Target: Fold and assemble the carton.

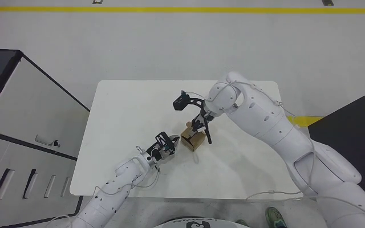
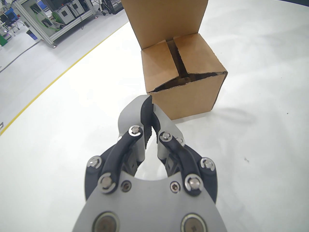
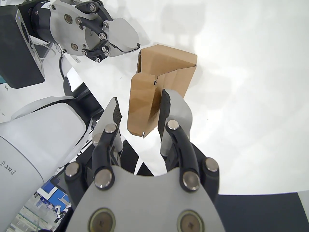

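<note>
A small brown carton (image 1: pixel 191 139) stands on the white table (image 1: pixel 125 114). In the left wrist view the carton (image 2: pixel 186 90) has two inner flaps folded down with a gap between them, and its lid flap (image 2: pixel 166 10) stands upright. My left gripper (image 2: pixel 149 103) is shut and empty, its tips just beside the carton's near corner. My right gripper (image 3: pixel 141 109) is open around the upright lid flap (image 3: pixel 142 102); one pad (image 3: pixel 165 108) lies against the flap and the other finger stands apart from it. The left gripper (image 3: pixel 128 43) sits left of the carton (image 3: pixel 169 61).
The table's edge (image 1: pixel 188 197) runs close behind the left arm. A grey cabinet (image 1: pixel 28 114) stands left of the table. A yellow floor line (image 1: pixel 171 9) runs past the far side.
</note>
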Robot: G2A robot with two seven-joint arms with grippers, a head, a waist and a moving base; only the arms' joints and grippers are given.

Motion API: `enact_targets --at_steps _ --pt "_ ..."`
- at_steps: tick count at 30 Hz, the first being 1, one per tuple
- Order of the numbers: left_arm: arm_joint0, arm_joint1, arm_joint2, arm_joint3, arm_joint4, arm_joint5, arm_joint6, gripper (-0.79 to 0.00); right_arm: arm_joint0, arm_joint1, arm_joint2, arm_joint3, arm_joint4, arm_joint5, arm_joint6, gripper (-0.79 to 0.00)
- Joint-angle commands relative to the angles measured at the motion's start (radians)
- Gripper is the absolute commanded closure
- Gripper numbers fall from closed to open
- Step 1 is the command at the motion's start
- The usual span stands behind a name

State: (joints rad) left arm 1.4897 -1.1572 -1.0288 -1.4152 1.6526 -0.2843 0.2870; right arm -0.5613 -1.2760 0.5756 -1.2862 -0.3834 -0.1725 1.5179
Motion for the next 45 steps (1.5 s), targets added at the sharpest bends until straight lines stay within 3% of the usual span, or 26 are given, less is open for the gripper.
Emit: enact_targets --at_steps 1,5,11,17,31,40,45 --pt "0.0 0.0 0.0 0.0 0.0 0.0 0.0 0.0 0.001 -0.002 -0.003 0.002 0.001 -0.002 -0.001 -0.332" --pt "0.0 0.0 0.0 0.0 0.0 0.0 0.0 0.0 0.005 -0.006 -0.01 0.011 0.005 -0.009 -0.002 -0.314" --pt "0.0 0.0 0.0 0.0 0.0 0.0 0.0 0.0 0.013 -0.013 -0.018 0.033 0.027 -0.024 0.001 -0.376" --pt "0.0 0.0 0.0 0.0 0.0 0.0 0.0 0.0 0.019 -0.02 -0.022 0.055 0.053 -0.038 -0.001 -0.366" --pt "0.0 0.0 0.0 0.0 0.0 0.0 0.0 0.0 0.025 -0.026 -0.029 0.073 0.059 -0.049 -0.009 -0.203" --pt "0.0 0.0 0.0 0.0 0.0 0.0 0.0 0.0 0.037 -0.034 -0.068 0.04 -0.028 -0.041 -0.008 -0.231" --pt "0.0 0.0 0.0 0.0 0.0 0.0 0.0 0.0 0.043 -0.041 -0.091 0.023 -0.075 -0.035 -0.003 -0.123"
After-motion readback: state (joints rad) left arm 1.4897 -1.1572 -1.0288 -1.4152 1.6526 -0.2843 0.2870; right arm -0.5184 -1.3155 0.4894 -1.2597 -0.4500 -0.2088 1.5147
